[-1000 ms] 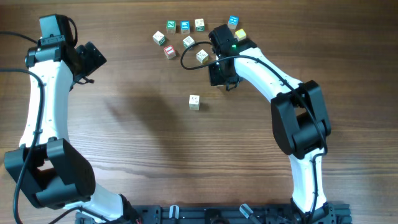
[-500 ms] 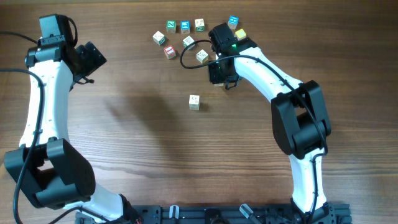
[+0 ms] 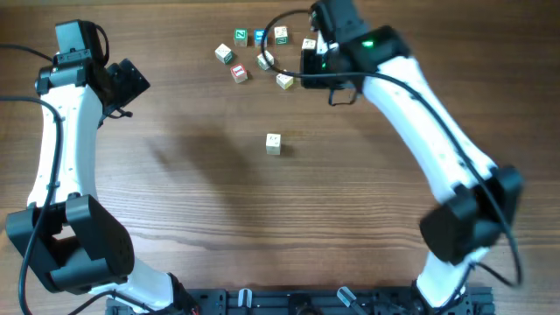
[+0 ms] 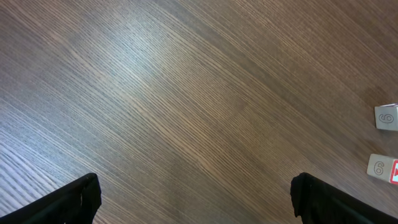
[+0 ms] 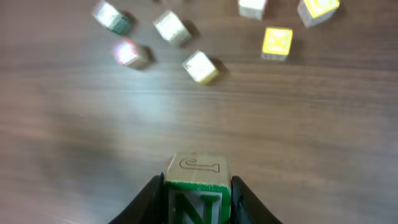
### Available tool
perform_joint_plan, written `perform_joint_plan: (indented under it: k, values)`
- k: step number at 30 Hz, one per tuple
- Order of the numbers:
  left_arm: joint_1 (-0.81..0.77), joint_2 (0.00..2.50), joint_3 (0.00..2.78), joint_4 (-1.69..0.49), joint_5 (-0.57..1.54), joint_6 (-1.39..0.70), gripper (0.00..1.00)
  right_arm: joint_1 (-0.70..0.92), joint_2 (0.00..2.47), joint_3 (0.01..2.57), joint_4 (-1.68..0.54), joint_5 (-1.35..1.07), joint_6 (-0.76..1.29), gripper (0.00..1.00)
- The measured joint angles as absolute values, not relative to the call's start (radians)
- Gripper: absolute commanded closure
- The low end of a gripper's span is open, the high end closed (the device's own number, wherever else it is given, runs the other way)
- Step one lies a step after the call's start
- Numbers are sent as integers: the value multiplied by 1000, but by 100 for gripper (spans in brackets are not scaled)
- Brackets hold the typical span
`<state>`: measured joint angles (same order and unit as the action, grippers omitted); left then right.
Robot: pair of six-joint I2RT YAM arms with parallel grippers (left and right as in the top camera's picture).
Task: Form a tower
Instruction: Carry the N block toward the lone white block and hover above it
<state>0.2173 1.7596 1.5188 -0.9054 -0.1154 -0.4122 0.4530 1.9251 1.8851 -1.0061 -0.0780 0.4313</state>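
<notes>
Pale wood with a green N on the front and an outlined J on top: that is the N cube point(image 5: 198, 169) I see on the right wrist camera. The right gripper point(image 5: 196, 198) is clamped on it, one finger pressed against each side, and the block hangs clear above the table point(image 3: 192, 192). From overhead, that arm is reaching to the far edge, over the right end of the scatter of loose cubes point(image 3: 241, 36), and I count about seven of them lying separately there, with green, blue and red faces among them. Below the held block the wrist view catches a yellow-faced cube point(image 5: 277, 42), though the others around it are blurred. The tower point(image 3: 274, 143) is near the middle of the table, well apart from the scatter. From above it looks like one pale block, and I cannot tell whether it stands any taller than that. Over on my left, the left gripper point(image 4: 193, 190) hangs with its fingers spread wide, with nothing between them but bare woodgrain. Two pale blocks point(image 4: 385, 117) show at the right edge of its view.
</notes>
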Motion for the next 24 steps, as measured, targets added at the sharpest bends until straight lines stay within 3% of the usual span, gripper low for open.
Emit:
perform_joint_plan:
  k: [6,13,24]
  values:
    - [217,1760,1519,-905,-115,-412,0,518,1876,1892,-1116,-116,558,83]
    - [217,1760,1519,-905,-115,-412,0,680,1880,1821,-1019,-93,622,88]
    - [217,1760,1519,-905,-115,-412,0,702,1910,1764,-998,-15,711,88]
